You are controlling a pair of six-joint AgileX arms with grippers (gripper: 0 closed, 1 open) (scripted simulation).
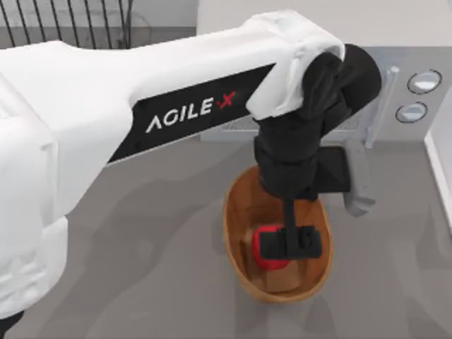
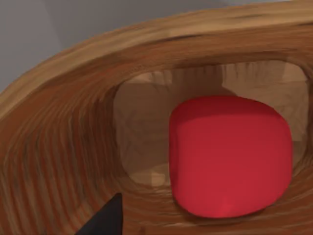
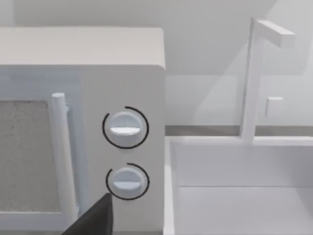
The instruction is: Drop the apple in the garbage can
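The orange-brown garbage can [image 1: 235, 229] stands at the table's middle. My left arm reaches across from the left, and my left gripper [image 1: 291, 244] hangs open just above the can's inside, pointing down. The red apple [image 1: 265, 258] lies inside the can on its tan bottom, partly under the gripper. In the left wrist view the apple [image 2: 230, 156] rests within the ribbed wall [image 2: 63, 127], apart from one dark fingertip [image 2: 105, 220]. My right arm is parked off to the right, facing the microwave.
A white-grey microwave [image 1: 417, 92] with two round knobs stands behind the can at the back right, also seen in the right wrist view [image 3: 122, 49]. A white basin [image 3: 244, 196] sits beside it. A black wire rack [image 1: 70, 21] is at the back left.
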